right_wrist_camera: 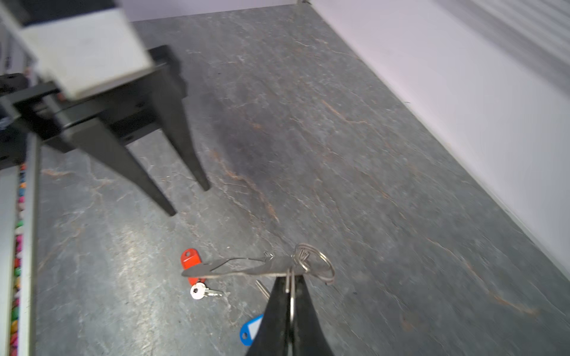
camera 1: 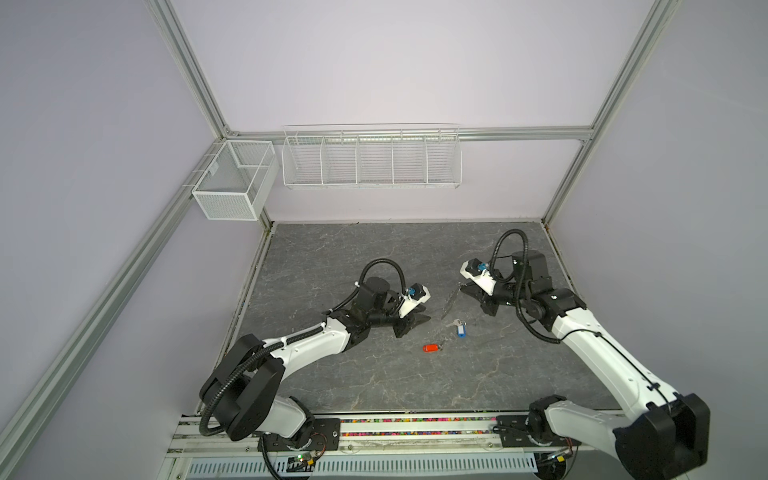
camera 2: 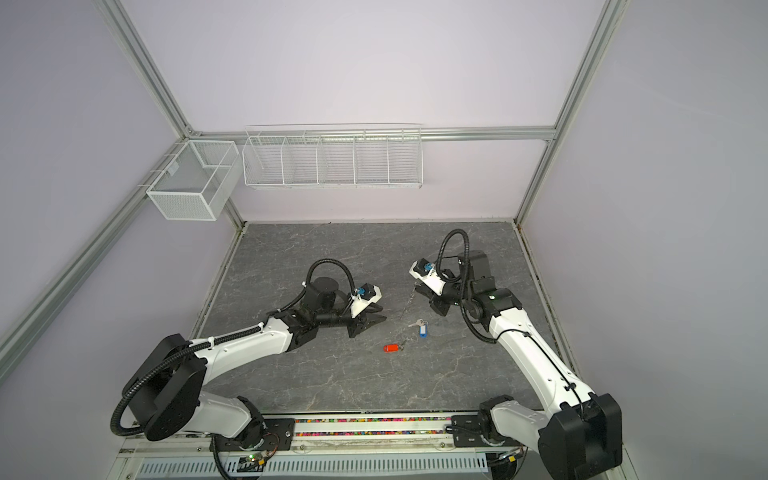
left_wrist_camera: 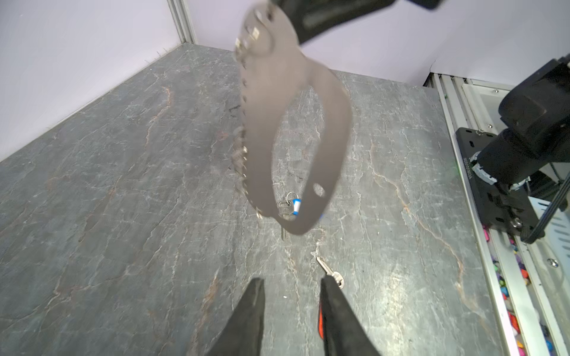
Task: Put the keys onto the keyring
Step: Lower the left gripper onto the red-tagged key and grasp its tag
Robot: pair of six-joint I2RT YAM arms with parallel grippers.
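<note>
The keyring [camera 1: 451, 301] [camera 2: 409, 301], a flat tan-grey crescent [left_wrist_camera: 257, 117] with small metal rings along its edge, hangs above the table. My right gripper [right_wrist_camera: 288, 279] [camera 1: 464, 287] is shut on one of its rings. Two keys lie on the table below: one with a red tag [camera 1: 431, 348] [right_wrist_camera: 189, 259], one with a blue tag [camera 1: 460, 329] [right_wrist_camera: 251, 331]. My left gripper [left_wrist_camera: 292, 280] [camera 1: 424, 318] is open and empty, left of the keyring. In its wrist view the red-tagged key [left_wrist_camera: 330, 271] lies right beside one finger.
The dark marbled tabletop [camera 1: 374, 374] is walled on three sides. A white mesh box [camera 1: 232, 178] hangs on the left wall and a white wire rack [camera 1: 370, 156] on the back wall. A rail with colourful bits [camera 1: 415, 422] runs along the front edge between the arm bases.
</note>
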